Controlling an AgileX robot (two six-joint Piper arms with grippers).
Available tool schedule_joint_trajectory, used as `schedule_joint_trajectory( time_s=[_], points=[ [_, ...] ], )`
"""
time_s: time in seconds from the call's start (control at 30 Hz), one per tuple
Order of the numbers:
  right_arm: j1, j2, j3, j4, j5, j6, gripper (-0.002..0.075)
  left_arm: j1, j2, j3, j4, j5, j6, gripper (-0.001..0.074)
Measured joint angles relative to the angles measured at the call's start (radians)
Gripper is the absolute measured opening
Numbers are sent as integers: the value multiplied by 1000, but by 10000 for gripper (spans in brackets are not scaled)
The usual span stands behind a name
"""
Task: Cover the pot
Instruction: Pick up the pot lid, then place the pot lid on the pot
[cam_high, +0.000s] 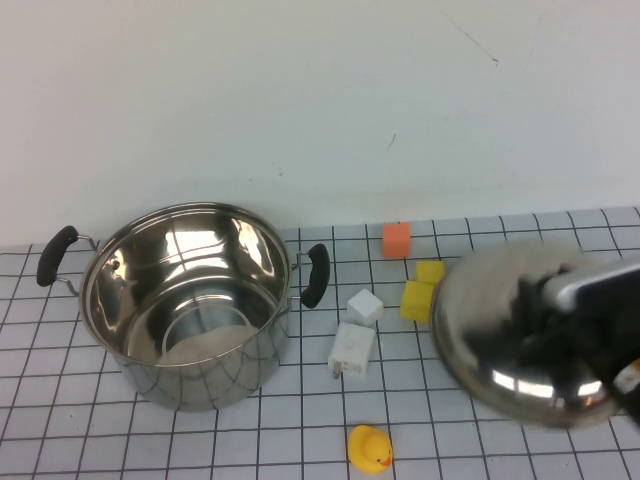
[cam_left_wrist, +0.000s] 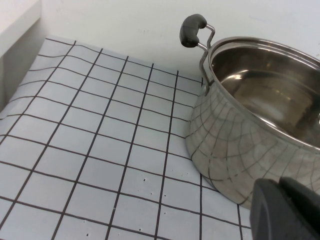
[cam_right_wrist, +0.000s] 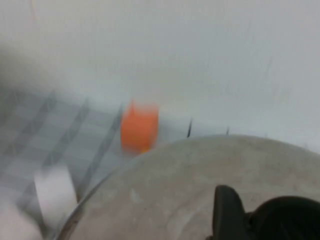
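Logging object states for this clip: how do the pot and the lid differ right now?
The pot stands open at the robot's left, untouched; the lid is held up at the right by the right gripper. The pot is deep and straight-walled, the lid shallow and domed. Both are shiny steel. The left gripper waits beside the pot.

Plain white wall (cam_high: 300, 90) behind; tabletop (cam_high: 60, 440) covered in white black-gridded sheet; even light
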Motion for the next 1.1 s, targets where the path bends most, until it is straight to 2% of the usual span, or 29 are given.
schedule_joint_trajectory(
  time_s=[0.13,0.2,0.3,0.37,0.57,0.7,0.97,1.1],
  points=[
    [0,-337,5,-16,245,-4,337,0,0,0,0,0,0,-3],
    [0,-490,-37,-77,473,38,337,0,0,0,0,0,0,-3],
    [39,-599,-160,-214,721,112,337,0,0,0,0,0,0,-2],
    [83,-606,-246,-294,800,142,337,0,0,0,0,0,0,-3],
    [229,-409,-526,-352,859,158,337,0,0,0,0,0,0,-3],
    [306,-169,-757,-368,900,158,337,0,0,0,0,0,0,-3],
    [386,238,-1205,-370,1069,151,337,0,0,0,0,0,0,-3],
    [400,383,-1362,-370,1112,144,337,0,0,0,0,0,-2,-3]
  ],
)
